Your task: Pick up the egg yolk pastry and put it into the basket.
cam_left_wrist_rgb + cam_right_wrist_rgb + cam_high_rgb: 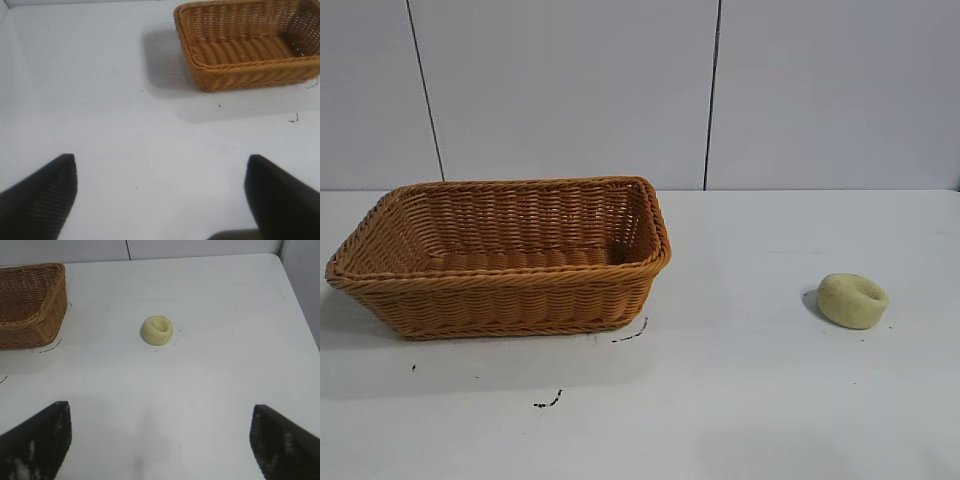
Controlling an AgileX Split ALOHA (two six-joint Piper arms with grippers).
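The egg yolk pastry (853, 299), a small pale yellow-green bun with a dimple on top, lies on the white table at the right. It also shows in the right wrist view (157, 330). The orange-brown wicker basket (500, 292) stands at the left, empty; it also shows in the left wrist view (250, 75) and in the right wrist view (30, 315). My right gripper (160, 412) is open and empty, well short of the pastry. My left gripper (161, 162) is open and empty, away from the basket. Neither gripper shows in the exterior view.
The white table (740, 400) carries a few small dark marks near the basket's front (632, 334). A grey panelled wall stands behind. The table's edge and corner show in the right wrist view (295, 285).
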